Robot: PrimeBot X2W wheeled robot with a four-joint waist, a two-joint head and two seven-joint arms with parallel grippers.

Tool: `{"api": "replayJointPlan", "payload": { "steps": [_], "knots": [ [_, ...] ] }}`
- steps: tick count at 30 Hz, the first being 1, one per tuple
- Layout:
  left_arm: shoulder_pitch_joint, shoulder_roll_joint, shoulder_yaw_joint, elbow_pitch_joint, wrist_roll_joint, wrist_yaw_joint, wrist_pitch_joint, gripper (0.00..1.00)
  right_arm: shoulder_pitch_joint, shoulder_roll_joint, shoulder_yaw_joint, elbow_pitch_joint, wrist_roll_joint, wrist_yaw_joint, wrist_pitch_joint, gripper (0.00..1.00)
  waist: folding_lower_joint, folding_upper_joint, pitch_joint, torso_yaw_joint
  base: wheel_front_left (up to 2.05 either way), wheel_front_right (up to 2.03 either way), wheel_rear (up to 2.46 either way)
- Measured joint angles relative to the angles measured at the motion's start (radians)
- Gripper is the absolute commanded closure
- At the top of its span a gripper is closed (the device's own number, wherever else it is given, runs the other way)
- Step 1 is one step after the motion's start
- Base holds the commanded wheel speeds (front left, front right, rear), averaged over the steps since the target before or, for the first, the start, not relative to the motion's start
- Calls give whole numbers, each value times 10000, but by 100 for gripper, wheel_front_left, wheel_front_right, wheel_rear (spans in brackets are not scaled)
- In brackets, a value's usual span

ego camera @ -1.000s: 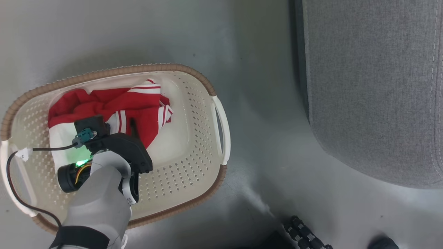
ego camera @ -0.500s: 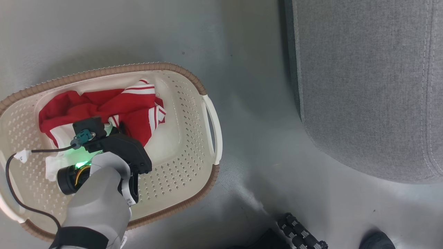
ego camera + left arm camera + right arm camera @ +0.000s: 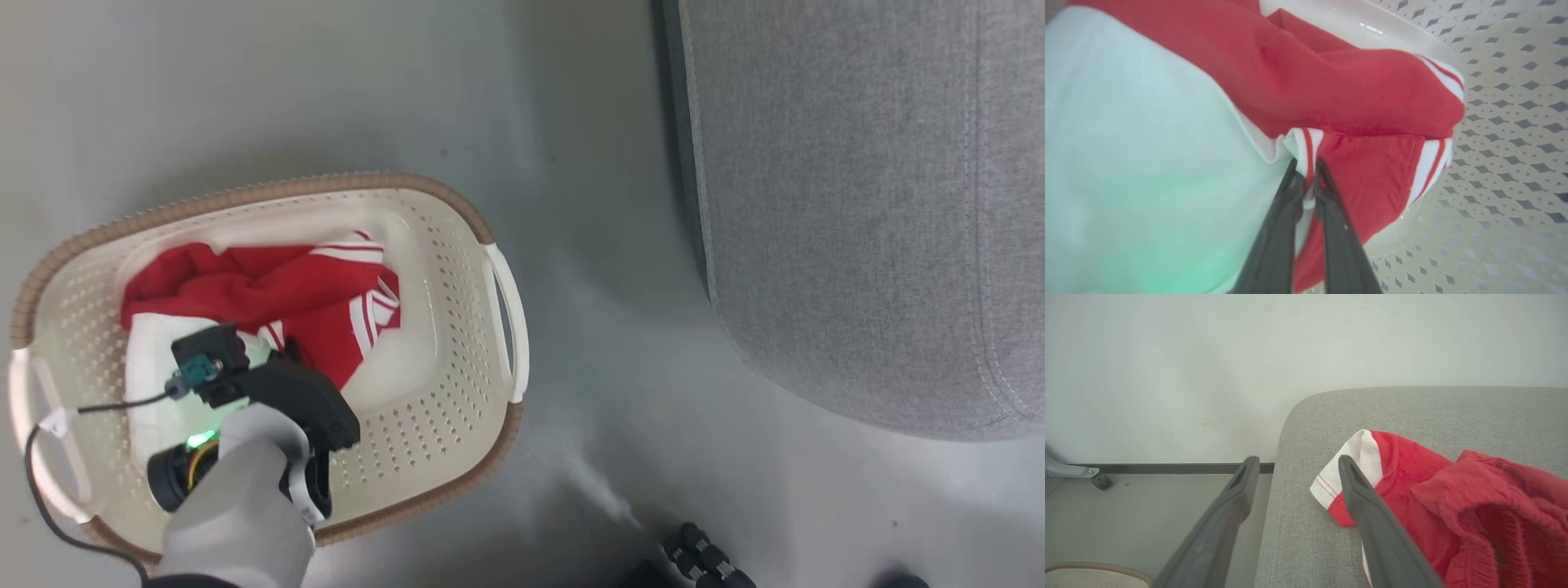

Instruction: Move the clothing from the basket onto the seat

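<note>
My left gripper (image 3: 1306, 168) has just closed; it now pinches the striped trim (image 3: 1309, 143) of clothing (image 3: 277, 286) in the basket (image 3: 461, 269). Lift can start. Right gripper (image 3: 1295, 467) spread, empty, over the seat (image 3: 1412, 408); red piece (image 3: 1453, 498) already there.

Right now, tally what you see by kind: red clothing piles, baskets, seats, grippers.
Red clothing piles: 2, basket pile and seat pile
Baskets: 1, the basket
Seats: 1, the seat
Grippers: 2, left gripper shut on the basket pile, right gripper open
Total: 6
</note>
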Motion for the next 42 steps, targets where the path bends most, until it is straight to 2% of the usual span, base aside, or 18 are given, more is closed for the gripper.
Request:
{"api": "replayJointPlan", "payload": {
  "steps": [18,26,32,42],
  "knots": [
    [1828,-6,-583,-2176,-988,0,2,100,433,-211,-192,82,-211,0,0,0,-1,0,-1696,916,0,0,0],
    [2320,-17,-591,-2846,-972,0,2,100,756,-167,-236,25,-309,0,0,0,-1,-1,-2614,1476,0,0,0],
    [2695,-25,-232,-3108,-727,0,2,100,949,-71,-205,389,-391,0,0,0,-1,-1,-3351,1876,0,0,0],
    [3358,-61,1051,-3762,715,0,4,100,1243,502,366,1225,-894,0,0,0,-1,-2,-4722,2421,0,0,0]
  ]
}}
